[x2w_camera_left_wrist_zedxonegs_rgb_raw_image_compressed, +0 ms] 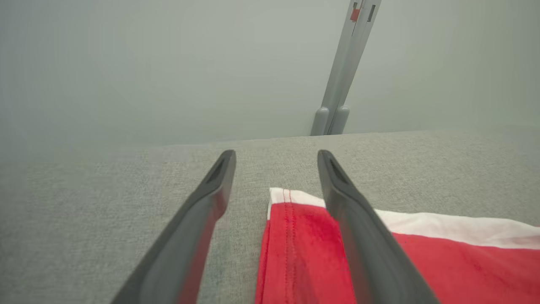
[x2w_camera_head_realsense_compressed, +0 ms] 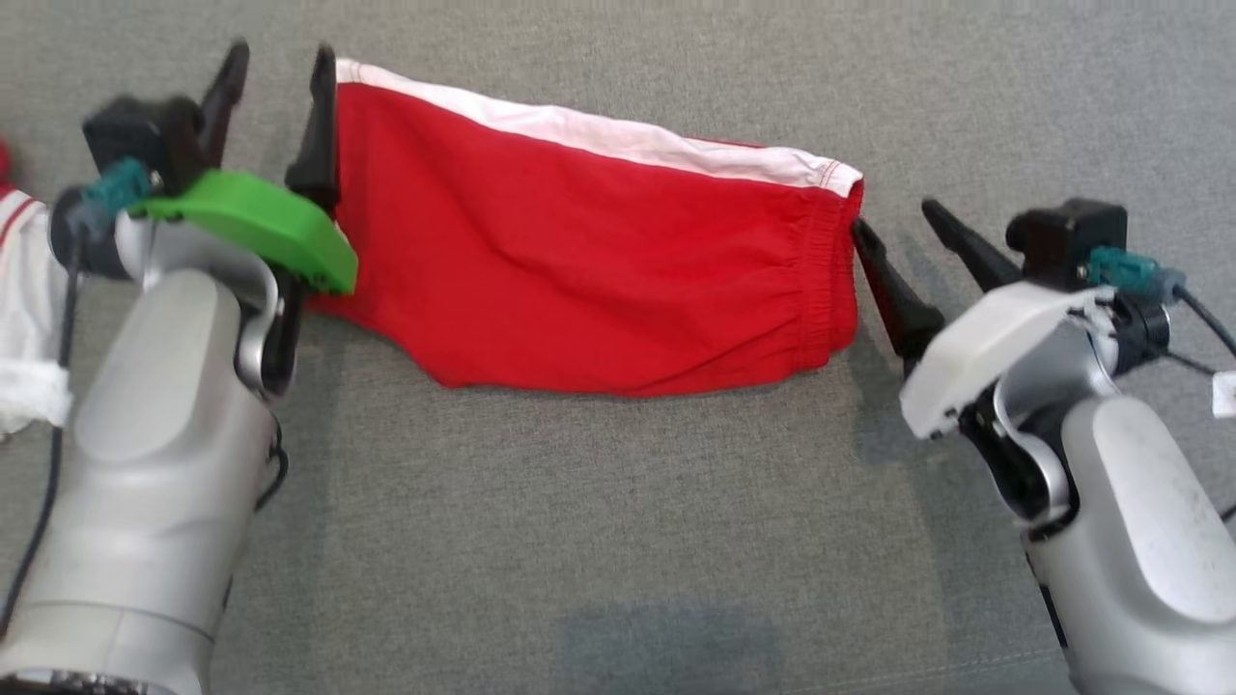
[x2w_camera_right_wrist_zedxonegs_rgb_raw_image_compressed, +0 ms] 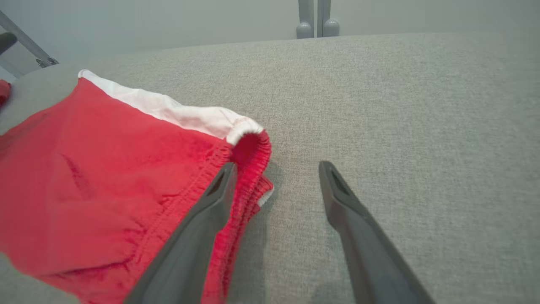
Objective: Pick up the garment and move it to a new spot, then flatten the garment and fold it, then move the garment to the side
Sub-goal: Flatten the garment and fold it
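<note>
**Folded garment on the work surface, both grippers released.** The garment (x2w_camera_head_realsense_compressed: 599, 261), a pair of red shorts with a white band along its far edge, lies folded and nearly flat on the grey fabric surface (x2w_camera_head_realsense_compressed: 618, 502), in the upper middle of the head view. Its gathered elastic waistband (x2w_camera_head_realsense_compressed: 832, 280) forms the end on the robot's right, and a stitched hem (x2w_camera_left_wrist_zedxonegs_rgb_raw_image_compressed: 287, 236) forms the end on the left.

The left gripper (x2w_camera_head_realsense_compressed: 280, 53) stands at the hem end with its two fingers spread apart and nothing clamped between them. In the left wrist view one finger crosses over the red cloth while the other lies over bare surface. The right gripper (x2w_camera_head_realsense_compressed: 894, 214) stands at the waistband end, likewise spread apart and holding nothing. One finger lies against the waistband's edge and the other over bare surface.

A green cover (x2w_camera_head_realsense_compressed: 261, 227) sits on the left wrist and a white cover (x2w_camera_head_realsense_compressed: 975, 347) on the right. A white-and-red cloth (x2w_camera_head_realsense_compressed: 24, 319) lies at the left margin.
</note>
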### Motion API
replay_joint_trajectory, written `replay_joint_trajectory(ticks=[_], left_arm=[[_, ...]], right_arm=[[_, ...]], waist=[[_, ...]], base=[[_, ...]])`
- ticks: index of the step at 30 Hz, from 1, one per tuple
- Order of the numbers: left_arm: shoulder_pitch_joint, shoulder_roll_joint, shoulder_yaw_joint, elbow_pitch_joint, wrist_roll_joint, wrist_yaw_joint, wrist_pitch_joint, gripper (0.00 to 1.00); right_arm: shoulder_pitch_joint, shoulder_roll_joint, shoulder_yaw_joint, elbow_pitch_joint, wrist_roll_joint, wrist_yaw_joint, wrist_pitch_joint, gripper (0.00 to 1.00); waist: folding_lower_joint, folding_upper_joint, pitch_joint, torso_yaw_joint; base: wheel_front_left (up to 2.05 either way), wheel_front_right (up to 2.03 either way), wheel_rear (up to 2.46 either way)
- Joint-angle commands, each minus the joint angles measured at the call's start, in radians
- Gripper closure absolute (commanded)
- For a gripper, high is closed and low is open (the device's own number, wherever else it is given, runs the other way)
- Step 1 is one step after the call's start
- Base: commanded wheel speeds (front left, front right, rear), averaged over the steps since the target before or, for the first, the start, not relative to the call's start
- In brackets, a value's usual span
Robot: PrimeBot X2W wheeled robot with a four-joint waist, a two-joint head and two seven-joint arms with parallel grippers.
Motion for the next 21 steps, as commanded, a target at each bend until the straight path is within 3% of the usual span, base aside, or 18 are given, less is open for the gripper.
replay_joint_trajectory(ticks=[1, 10, 21], left_arm=[[0.031, -0.002, 0.0, 0.002, 0.001, -0.006, -0.001, 0.0], [0.191, 0.015, -0.027, 0.065, 0.012, 0.011, 0.006, 0.0], [0.335, 0.013, -0.049, 0.122, -0.01, 0.033, 0.041, 0.0]], right_arm=[[0.037, 0.002, -0.006, -0.012, -0.011, 0.0, 0.01, 0.0], [0.252, 0.06, -0.122, -0.171, -0.097, 0.0, -0.045, 0.0], [0.467, 0.113, -0.1, -0.29, -0.285, 0.0, -0.326, 0.0]], waist=[[0.0, 0.0, -0.046, 0.019], [0.0, 0.0, -0.18, 0.017], [0.0, 0.0, -0.314, -0.036]], base=[[0.0, 0.0, 0.0], [0.0, 0.0, 0.0], [0.0, 0.0, 0.0]])
